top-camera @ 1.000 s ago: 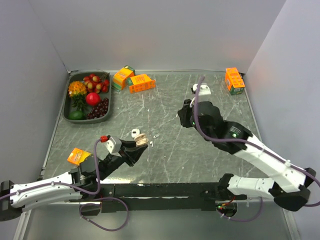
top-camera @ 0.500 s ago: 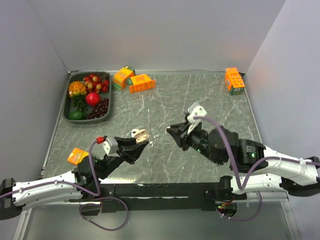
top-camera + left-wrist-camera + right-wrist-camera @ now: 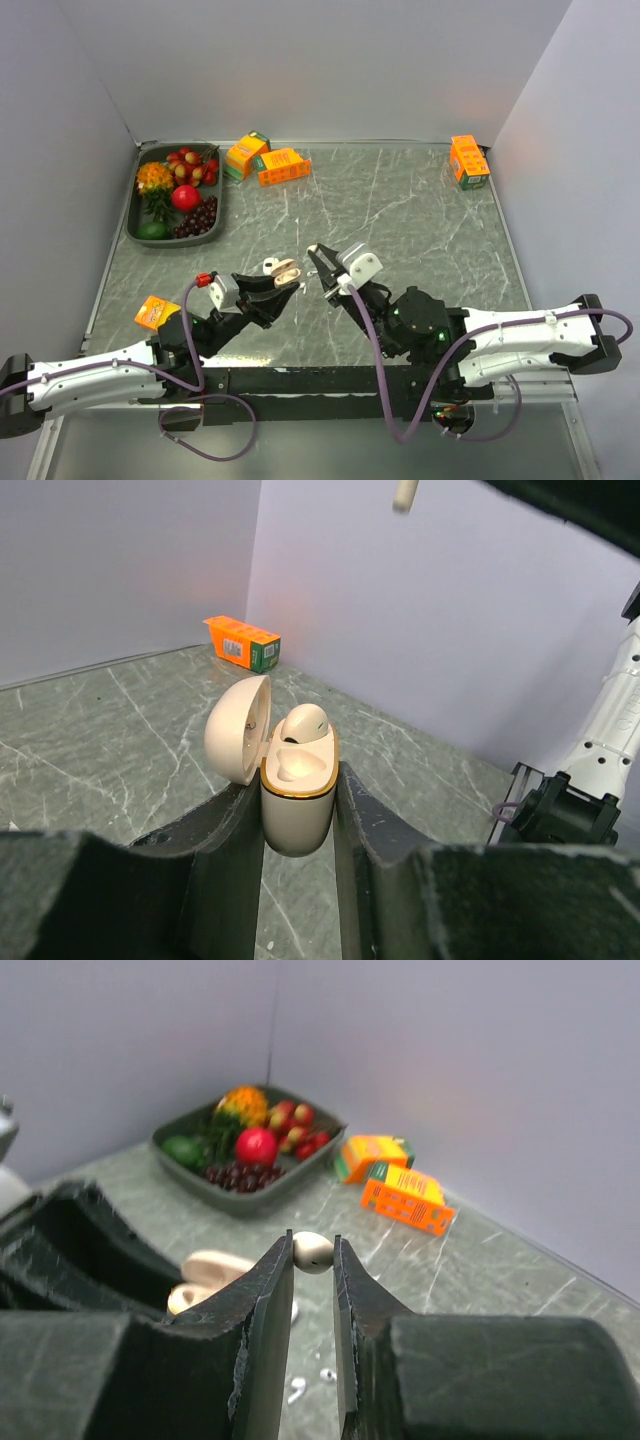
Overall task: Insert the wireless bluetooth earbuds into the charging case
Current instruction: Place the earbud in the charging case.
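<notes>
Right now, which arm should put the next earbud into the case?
The right. The right hand is shut on an earbud, close beside the open case, which the left hand is busy holding.

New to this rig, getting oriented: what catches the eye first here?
The left gripper clamps an open charging case at near centre, one earbud seated inside. Beside it, the right gripper pinches a second earbud. A colourful fruit tray sits in the far left corner.
</notes>
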You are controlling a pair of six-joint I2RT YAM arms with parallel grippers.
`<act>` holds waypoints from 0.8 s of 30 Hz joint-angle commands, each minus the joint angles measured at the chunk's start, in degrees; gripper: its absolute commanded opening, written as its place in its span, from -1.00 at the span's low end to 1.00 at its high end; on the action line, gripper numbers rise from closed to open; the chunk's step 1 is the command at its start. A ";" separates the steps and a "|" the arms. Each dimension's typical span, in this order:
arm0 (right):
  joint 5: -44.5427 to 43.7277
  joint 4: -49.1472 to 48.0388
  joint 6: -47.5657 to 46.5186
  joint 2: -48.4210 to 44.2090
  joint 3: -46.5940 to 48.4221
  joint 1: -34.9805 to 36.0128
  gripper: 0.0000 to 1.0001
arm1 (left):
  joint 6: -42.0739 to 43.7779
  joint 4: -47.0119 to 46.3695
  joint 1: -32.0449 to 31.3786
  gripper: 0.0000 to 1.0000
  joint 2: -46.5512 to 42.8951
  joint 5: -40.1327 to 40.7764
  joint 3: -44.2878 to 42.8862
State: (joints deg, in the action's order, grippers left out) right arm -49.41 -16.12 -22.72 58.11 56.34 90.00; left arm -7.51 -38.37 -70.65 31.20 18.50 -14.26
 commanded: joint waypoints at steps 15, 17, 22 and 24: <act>4.06 3.10 7.51 2.71 4.48 2.55 -1.00 | 2.41 -3.20 -0.36 -0.98 -2.28 -1.45 0.46; 4.49 3.73 8.65 3.15 4.48 2.64 -1.00 | 2.24 -3.55 -0.28 -0.98 -2.20 -1.45 0.64; 5.90 5.13 9.98 4.82 5.36 2.64 -1.00 | 2.06 -3.82 -0.28 -0.98 -1.58 -1.71 0.46; 6.16 5.66 10.41 5.44 5.97 2.64 -1.00 | 1.97 -3.82 -0.28 -0.98 -1.41 -1.71 0.38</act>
State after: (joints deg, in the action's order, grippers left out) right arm -44.84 -11.60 -14.70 62.74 58.74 92.12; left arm -5.61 -38.83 -70.65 29.52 17.82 -13.72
